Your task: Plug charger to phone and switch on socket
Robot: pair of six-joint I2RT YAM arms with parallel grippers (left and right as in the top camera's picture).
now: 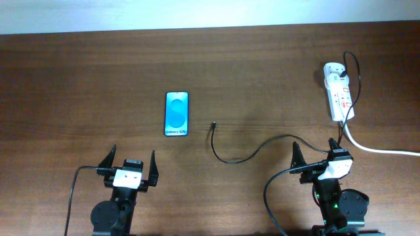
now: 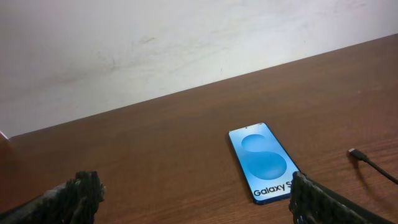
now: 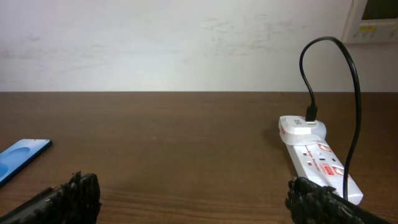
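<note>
— Grippers first. Where?
— Down at the near edge of the table (image 1: 79, 78). Left gripper (image 1: 134, 152) on one side, right gripper (image 1: 315, 149) on the other. Jaws wide apart on both, holding nothing.
— And a bit farther out?
— Charger (image 1: 236, 159), a thin black cable, curling across near the right gripper. Small plug tip (image 1: 213, 124) lying loose, just beside the phone (image 1: 176, 113), not touching it. Phone flat, blue screen up, ahead of the left gripper.
— Farthest?
— Socket (image 1: 340, 98), way out on the right side, with a white adapter block (image 1: 333, 69) at its far end and a thick white cord (image 1: 380, 149) running off. Cannot tell whether switched on.
— So what could go wrong?
— Lots, probably. Pinching the tiny tip crooked, then missing the hole. Pushing hard with nothing holding the phone, and sliding it away. Tugging the cable and dragging the tip off. Pressing the wrong red switch (image 3: 324, 163), or bumping the block loose.
— Safest start, at a guess?
— Grab the cable just behind the tip, slowly, and hold the phone down with the other gripper.
</note>
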